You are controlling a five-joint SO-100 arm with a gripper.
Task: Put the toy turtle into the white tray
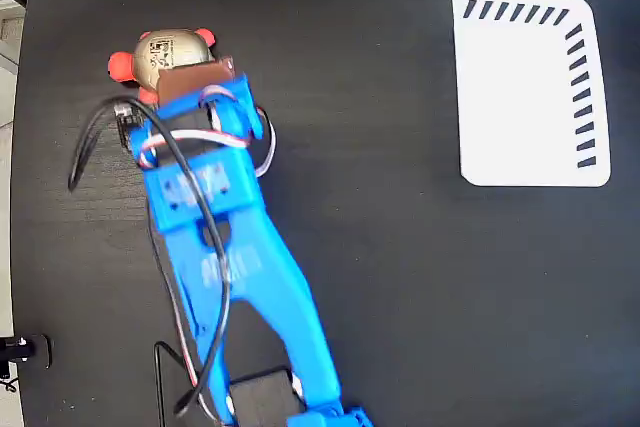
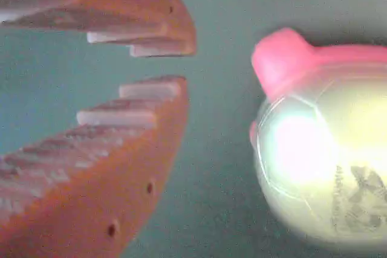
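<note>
At the upper left of the black bench (image 1: 400, 277) in the fixed view, the toy turtle (image 1: 168, 55) sits with its shiny shell up, dark mark showing, red-orange head and legs poking out. The blue arm (image 1: 235, 267) reaches up from the bottom edge, its hand (image 1: 200, 82) right at the turtle's lower side. Wrist view: the hand (image 2: 158, 64) has orange toothed jaws set to a narrow gap, nothing between them; the turtle (image 2: 323, 149) lies just beside the tips, to the right, not gripped. White tray (image 1: 525, 97) is at upper right, well apart from the turtle, dark stripes along its top and right edges.
</note>
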